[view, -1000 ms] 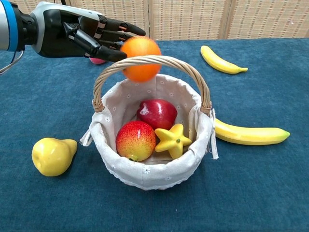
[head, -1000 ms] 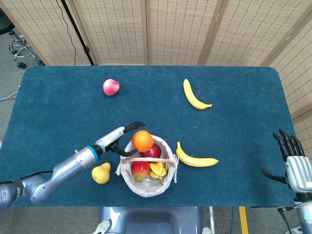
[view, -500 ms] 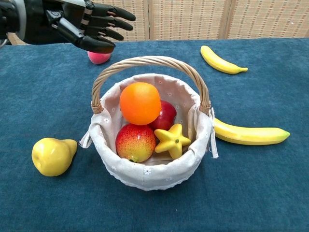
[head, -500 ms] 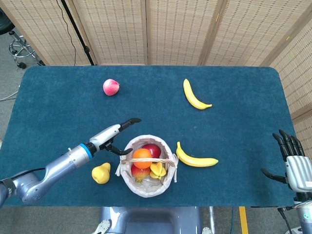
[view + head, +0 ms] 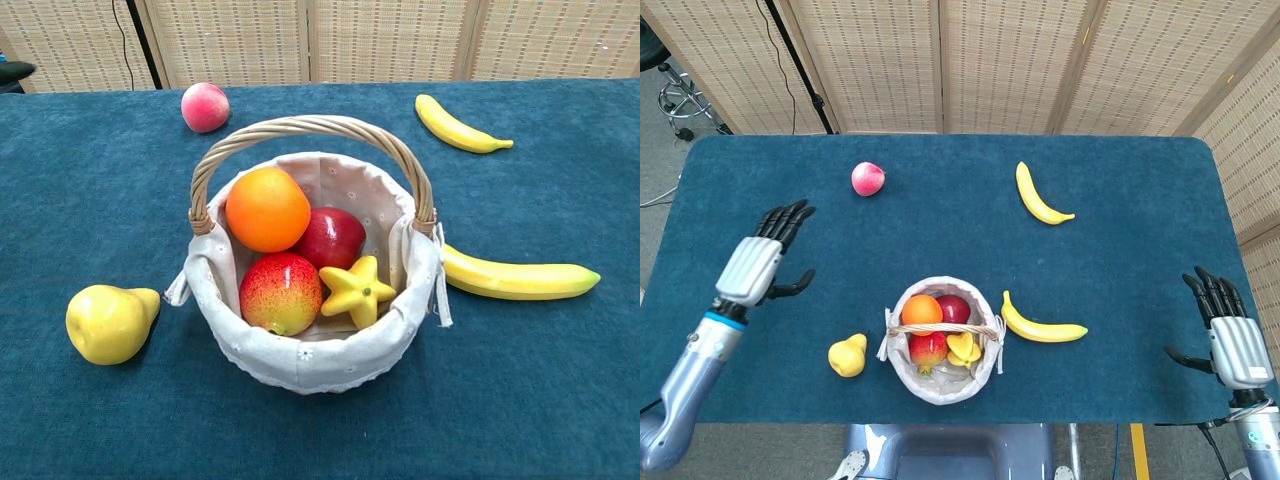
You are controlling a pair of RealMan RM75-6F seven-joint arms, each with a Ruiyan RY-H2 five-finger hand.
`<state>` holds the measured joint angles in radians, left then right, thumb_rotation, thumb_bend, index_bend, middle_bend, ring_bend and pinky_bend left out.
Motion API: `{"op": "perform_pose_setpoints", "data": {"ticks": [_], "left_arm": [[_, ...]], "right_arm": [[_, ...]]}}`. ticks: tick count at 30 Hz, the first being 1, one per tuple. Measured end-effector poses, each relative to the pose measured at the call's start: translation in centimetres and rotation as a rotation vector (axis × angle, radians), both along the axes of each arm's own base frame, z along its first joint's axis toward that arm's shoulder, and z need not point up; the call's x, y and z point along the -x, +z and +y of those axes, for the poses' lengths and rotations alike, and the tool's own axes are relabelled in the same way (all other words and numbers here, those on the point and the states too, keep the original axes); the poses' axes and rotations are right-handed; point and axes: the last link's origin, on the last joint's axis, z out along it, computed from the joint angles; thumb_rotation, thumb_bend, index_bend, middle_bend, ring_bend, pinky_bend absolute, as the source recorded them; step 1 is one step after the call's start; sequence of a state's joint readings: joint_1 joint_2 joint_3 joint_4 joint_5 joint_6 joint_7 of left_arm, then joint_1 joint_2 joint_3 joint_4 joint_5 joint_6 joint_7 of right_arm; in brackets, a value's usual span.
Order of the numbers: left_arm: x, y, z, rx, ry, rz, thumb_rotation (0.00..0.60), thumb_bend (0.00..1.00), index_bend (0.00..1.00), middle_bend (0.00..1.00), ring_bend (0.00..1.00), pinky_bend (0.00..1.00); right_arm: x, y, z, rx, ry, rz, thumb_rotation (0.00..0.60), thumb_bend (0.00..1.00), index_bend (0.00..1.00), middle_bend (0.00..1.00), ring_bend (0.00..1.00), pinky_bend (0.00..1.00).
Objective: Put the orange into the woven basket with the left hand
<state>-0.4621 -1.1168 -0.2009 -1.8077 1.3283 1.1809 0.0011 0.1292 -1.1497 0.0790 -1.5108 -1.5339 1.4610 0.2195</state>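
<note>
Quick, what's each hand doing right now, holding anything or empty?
Left hand: open, fingers spread, holding nothing, above the table left of the basket.
Right hand: open, fingers apart, holding nothing, at the table's right edge.

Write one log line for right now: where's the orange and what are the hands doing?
orange: in woven basket, beside red apple | left hand: open, away from basket | right hand: open at table edge | step: done
</note>
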Motion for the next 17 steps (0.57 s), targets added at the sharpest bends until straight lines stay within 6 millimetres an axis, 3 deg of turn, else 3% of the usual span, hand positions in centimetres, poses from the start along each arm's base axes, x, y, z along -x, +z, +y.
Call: {"op": "perform_pose_setpoints", "data": {"ticks": [8,17], "left_arm": [[5.2,1.1,-5.5,-0.095,0.116,0.097,0.600,0.34,0.02,0.00,0.00,0.00],[7.5,0.9,-8.2,-0.180,0.115,0.127,0.600,0.34,0.02,0.00,0.00,0.00]], "right_arm": [[0.0,-0.3,-0.2,-0.009,0.001,0.011,0.600,0.00,0.06,0.00,0.00,0.00],[-0.4,-1.4,-0.4,-0.027,0.011,0.049,0.600,0.00,0.04,0.00,0.00,0.00]]}}
